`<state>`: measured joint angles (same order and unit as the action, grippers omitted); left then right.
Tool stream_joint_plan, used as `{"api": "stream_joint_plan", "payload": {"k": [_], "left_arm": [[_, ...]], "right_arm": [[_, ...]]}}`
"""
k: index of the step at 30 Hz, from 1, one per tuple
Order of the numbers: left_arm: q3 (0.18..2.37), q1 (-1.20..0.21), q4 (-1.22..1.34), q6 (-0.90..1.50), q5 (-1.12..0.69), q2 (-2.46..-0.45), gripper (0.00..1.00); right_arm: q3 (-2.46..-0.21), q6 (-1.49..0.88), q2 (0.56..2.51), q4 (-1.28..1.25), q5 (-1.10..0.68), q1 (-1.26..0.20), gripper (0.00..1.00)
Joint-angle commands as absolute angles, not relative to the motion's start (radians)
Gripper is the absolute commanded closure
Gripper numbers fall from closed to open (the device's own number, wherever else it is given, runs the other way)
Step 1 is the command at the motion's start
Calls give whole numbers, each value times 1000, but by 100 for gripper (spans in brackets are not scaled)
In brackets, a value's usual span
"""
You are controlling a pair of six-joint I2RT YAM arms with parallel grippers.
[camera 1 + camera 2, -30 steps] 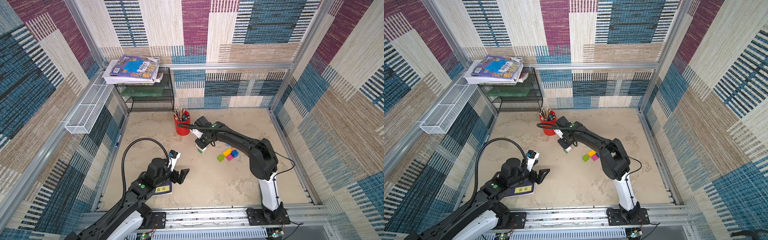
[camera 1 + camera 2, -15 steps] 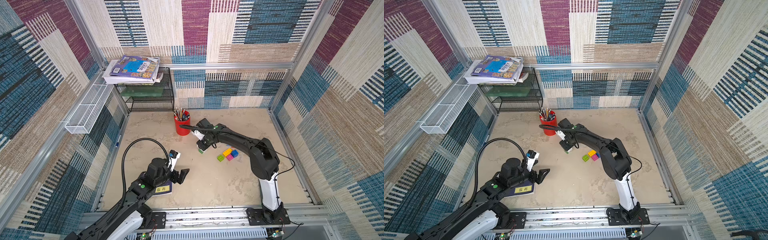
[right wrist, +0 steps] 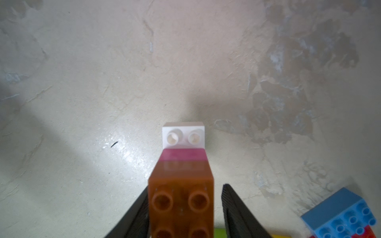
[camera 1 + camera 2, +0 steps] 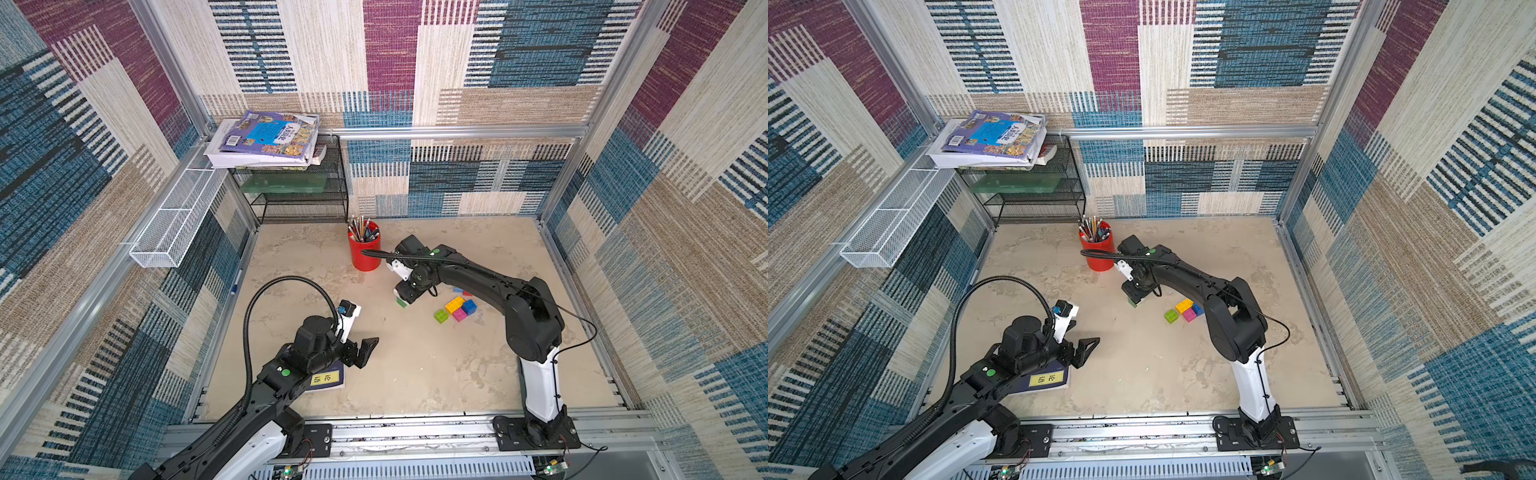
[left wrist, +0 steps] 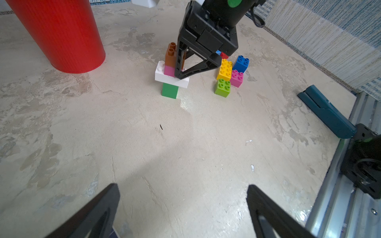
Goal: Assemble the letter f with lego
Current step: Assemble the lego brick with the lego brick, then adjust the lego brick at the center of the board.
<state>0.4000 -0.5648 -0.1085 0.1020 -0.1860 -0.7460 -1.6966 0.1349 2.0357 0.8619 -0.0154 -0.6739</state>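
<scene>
The lego stack stands on the floor: a green brick [image 5: 169, 90], a white oblong [image 5: 165, 77], a pink brick [image 5: 169, 70] and a brown brick [image 5: 170, 54] on top. My right gripper [image 3: 185, 189] straddles the brown brick [image 3: 181, 197] from above, open, with a gap showing at one finger. In both top views this gripper [image 4: 409, 293] [image 4: 1136, 293] hides most of the stack. Loose yellow [image 4: 454, 304], blue [image 4: 469, 306], pink [image 4: 459, 314] and lime [image 4: 441, 316] bricks lie just right of it. My left gripper [image 5: 182, 186] hangs open over bare floor, well short of the stack.
A red pencil cup [image 4: 365, 249] stands close behind the stack. A black wire rack [image 4: 299, 195] with books fills the back left corner. A blue book [image 4: 328, 378] lies under my left arm. A teal object [image 5: 325, 112] lies by the metal rail.
The right gripper's jaws have widened around the brown brick, which stays on the stack. The left arm has not moved.
</scene>
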Motion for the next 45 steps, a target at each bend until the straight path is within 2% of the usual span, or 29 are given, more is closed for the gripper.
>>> {"api": "stream_joint_plan", "payload": {"k": [1,8,17,30,45], "left_arm": [[402,-565,-95,92,-189,-746,1],[403,-565,-95,91,-189,-750,1],[403,-565,-94,91,-189,-752,1],[403,-565,-94,91,-189,-752,1],[404,-565,-96,92,-187,-749,1]], "right_arm": [[-1707,128,2011,844,-2,-675,43],[-1720,133,1997,848,-3,-676,44],[-1738,143,2012,859,-26,-677,50],[-1753,143,2033,867,-34,-678,54],[-1708,132,2051,866,-46,-677,68]]}}
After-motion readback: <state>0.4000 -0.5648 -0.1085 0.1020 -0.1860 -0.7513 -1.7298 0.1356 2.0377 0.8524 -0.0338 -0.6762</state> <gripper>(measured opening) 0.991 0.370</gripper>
